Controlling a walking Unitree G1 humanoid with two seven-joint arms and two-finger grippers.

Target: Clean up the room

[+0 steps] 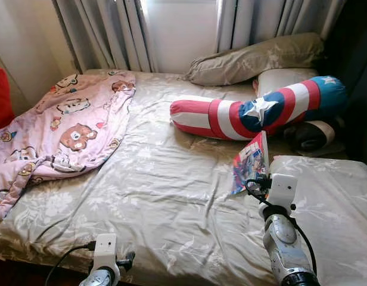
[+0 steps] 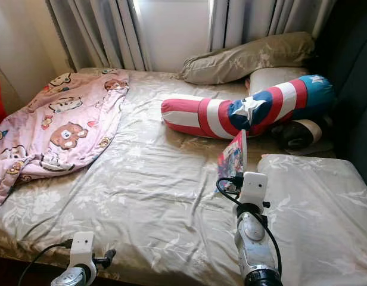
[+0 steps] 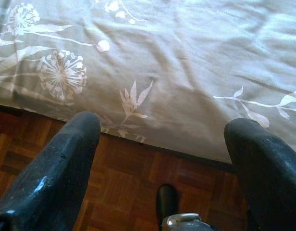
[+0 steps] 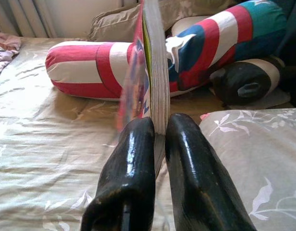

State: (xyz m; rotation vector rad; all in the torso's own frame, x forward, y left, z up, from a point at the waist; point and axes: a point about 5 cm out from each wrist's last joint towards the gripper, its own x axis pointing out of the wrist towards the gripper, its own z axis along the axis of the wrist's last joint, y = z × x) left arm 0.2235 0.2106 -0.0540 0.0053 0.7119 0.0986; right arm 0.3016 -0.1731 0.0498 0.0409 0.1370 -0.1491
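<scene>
Right tool (image 4: 157, 139) pinches a comic book (image 4: 150, 67) edge-on, cover unreadable; left tool (image 3: 162, 144) gapes over the bed (image 3: 186, 57) edge.

Sunlit bed (image 1: 159, 196), grey curtains (image 1: 106, 30), bright window (image 1: 180, 30), parquet floor (image 3: 119, 183)

Bed (image 2: 142, 196) with right arm raised over it, holding a book.
Colourful book (image 2: 233, 158) upright above right gripper (image 2: 234, 179), near the striped star bolster (image 2: 243, 110). Pink bear blanket (image 2: 58, 128) bunched at left side. Tan pillow (image 2: 249, 56) at head end by curtains (image 2: 112, 30). Floral pillow at right. Left gripper (image 2: 106, 257) low at near bed edge.
</scene>
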